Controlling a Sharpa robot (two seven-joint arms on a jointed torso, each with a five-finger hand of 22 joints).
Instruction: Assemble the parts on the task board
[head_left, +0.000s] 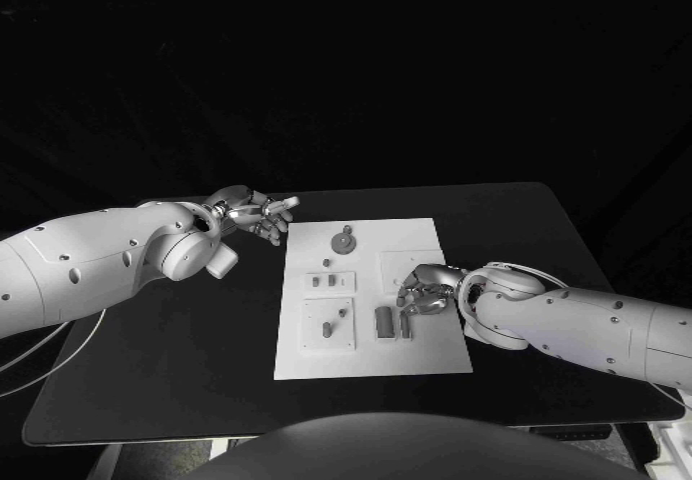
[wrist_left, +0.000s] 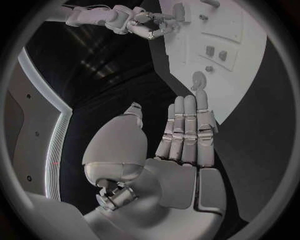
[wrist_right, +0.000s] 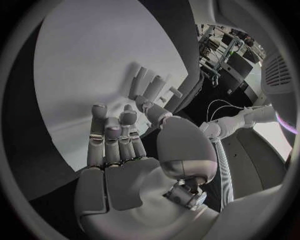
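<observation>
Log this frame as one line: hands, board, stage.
left robot hand: open, off the board's left edge | right robot hand: over task board, by the upright parts, grip unclear | stage: assembly under way

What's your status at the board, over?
Left robot hand open, off the board's left edge. Right robot hand open, low over the white board, by the upright grey parts. Nothing blocking.

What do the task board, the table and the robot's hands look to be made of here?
The task board looks like matte white plastic or painted sheet: flat, even and glare-free, though the look leaves it open. The table looks matte black, perhaps laminate or a coated top; it shows no shine. The left hand and right hand look like bright bare metal, with sharp highlights on their segments.
</observation>
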